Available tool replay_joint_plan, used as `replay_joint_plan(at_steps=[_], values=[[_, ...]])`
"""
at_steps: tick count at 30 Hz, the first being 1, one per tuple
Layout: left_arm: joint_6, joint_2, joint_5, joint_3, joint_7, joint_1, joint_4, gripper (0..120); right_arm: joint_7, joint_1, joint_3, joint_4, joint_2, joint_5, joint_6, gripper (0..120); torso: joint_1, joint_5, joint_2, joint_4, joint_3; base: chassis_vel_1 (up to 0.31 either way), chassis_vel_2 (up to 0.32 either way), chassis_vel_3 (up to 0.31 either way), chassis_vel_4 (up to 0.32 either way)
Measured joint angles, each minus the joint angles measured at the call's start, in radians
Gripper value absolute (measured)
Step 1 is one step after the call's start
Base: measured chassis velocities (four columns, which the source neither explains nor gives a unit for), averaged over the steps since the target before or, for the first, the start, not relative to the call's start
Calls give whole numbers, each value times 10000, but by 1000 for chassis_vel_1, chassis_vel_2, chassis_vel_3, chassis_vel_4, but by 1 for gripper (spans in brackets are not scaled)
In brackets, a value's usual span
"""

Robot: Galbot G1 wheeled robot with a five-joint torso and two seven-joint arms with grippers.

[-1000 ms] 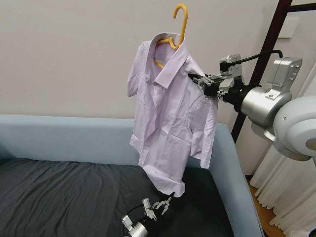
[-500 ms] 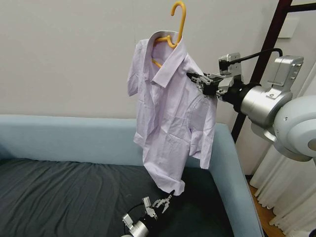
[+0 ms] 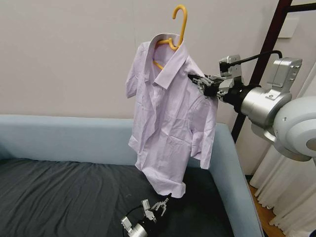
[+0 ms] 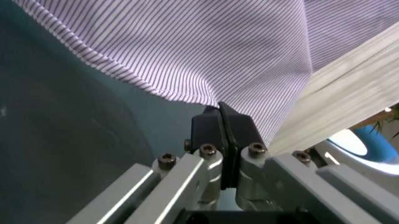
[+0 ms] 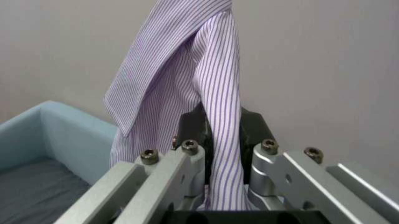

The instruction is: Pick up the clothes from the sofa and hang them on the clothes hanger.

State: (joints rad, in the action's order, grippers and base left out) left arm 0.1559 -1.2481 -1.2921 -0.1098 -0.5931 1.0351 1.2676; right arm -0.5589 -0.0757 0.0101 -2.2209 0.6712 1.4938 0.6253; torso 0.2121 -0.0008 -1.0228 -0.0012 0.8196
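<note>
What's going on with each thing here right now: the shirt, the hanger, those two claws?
Shirt: on the hanger, dangling above the sofa.
Yellow hanger: inside the collar, hook catching nothing.
Right claw: shut on the shirt's shoulder, holding it aloft.
Left claw: shut on the shirt's hem, low down.

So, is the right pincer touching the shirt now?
Touching. The right wrist view shows the shirt running between the fingers of the right pincer, which press on the cloth from both sides.
</note>
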Motion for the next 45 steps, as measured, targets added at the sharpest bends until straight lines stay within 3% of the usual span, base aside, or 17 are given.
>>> replay_joint_plan(at_steps=[33, 45], values=[[962, 202, 2236, 426, -1193, -165, -1603, 0, 14, 240, -200, 145, -250, 314, 292, 8, 0, 0, 0, 0, 0, 0, 0, 0, 0], [1174, 156, 2472, 527, -1402, -195, -1702, 0, 8, 289, -289, -37, -274, 487, 247, 8, 0, 0, 0, 0, 0, 0, 0, 0, 0]])
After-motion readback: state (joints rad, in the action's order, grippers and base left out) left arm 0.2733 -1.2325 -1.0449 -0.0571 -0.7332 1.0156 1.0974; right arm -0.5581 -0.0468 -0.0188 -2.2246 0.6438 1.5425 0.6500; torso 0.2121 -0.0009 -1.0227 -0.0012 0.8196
